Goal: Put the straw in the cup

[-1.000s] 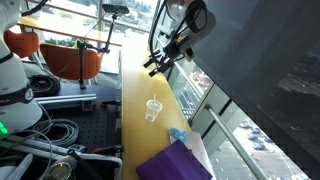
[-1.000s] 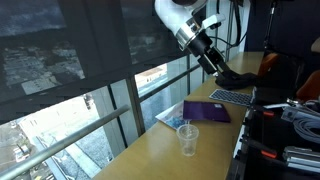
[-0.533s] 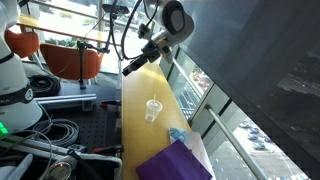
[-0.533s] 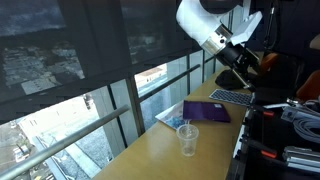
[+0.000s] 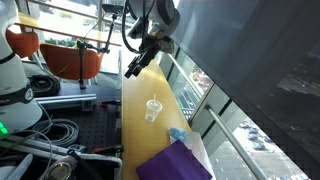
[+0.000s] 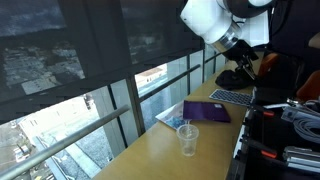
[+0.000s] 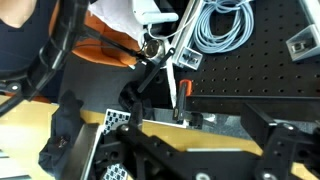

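Cup [image 5: 153, 109] is seen in both exterior views, not the wrist view; cables [image 7: 222, 25] are shown there instead; gripper [image 5: 134, 69] is fully open.

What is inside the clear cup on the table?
Nothing shows inside the cup in both exterior views; it looks empty. Its bottom is too small to judge.

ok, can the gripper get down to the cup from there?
Probably yes. The gripper hangs high, off to one side of the cup, which stands upright on the table; nothing shows between them.
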You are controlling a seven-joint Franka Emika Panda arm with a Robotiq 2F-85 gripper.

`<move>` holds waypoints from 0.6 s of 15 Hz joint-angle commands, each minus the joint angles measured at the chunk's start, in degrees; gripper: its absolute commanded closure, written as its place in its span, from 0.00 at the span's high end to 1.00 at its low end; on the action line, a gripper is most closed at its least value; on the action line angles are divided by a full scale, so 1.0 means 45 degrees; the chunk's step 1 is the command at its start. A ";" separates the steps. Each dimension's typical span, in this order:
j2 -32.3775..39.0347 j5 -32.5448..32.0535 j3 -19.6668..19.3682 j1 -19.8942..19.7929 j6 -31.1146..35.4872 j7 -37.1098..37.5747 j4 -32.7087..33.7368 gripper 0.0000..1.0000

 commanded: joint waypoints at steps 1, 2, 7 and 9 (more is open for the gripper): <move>0.0016 -0.0154 0.0074 -0.0045 -0.0036 -0.0002 0.0057 1.00; 0.0016 -0.0249 0.0084 -0.0042 -0.0036 -0.0004 0.0069 1.00; 0.0016 -0.0284 0.0088 -0.0041 -0.0036 -0.0005 0.0074 1.00; 0.0016 -0.0284 0.0089 -0.0041 -0.0036 -0.0005 0.0074 1.00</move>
